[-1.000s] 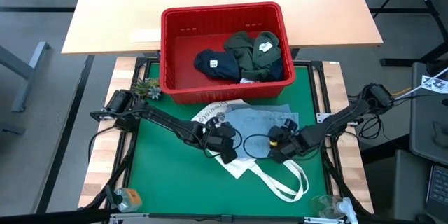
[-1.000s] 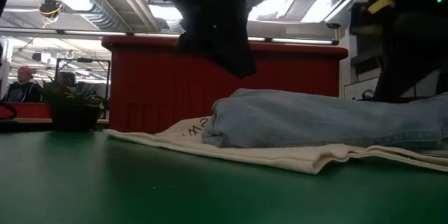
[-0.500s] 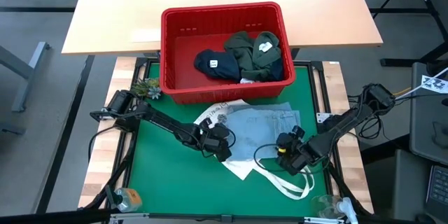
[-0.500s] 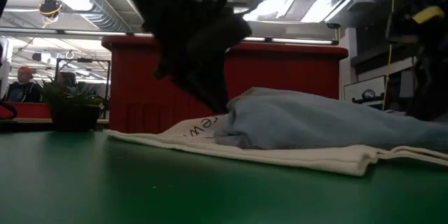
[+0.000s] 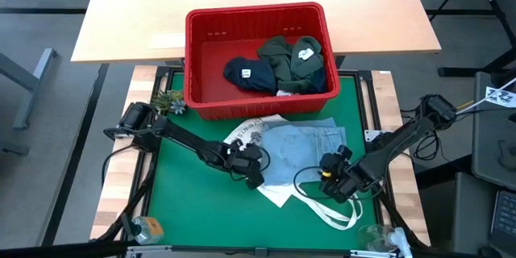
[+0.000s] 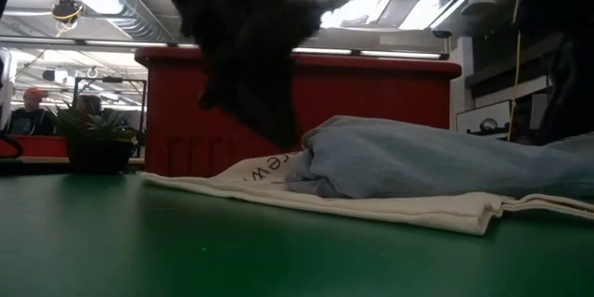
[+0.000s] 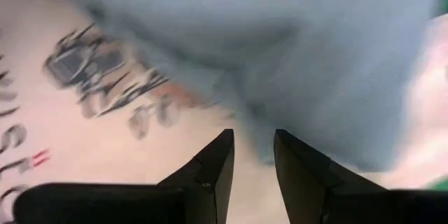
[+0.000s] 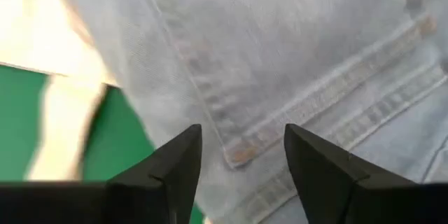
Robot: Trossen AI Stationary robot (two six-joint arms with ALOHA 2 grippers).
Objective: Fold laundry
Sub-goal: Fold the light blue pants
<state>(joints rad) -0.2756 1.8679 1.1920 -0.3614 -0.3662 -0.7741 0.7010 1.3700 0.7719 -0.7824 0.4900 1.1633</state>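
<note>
On the green table [image 5: 185, 201], light blue denim shorts [image 5: 302, 149] were spread over a white printed tote bag [image 5: 270, 187], their long axis running 9 to 3 o'clock. The left gripper [image 5: 251, 164] was set at their 9 o'clock edge, fingers slightly parted, nothing held. The right gripper [image 5: 332, 179] hung open at 5 o'clock, empty. Pocket stitching was shown only in the right wrist view.

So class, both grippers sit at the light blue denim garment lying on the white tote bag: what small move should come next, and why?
Probably lower and close the left gripper on the near edge of the light blue denim garment. Its fingers stand apart just short of that edge, holding nothing. The right gripper is likewise open over a hem seam, so both could then lift the denim off the white tote bag to fold it.
</note>
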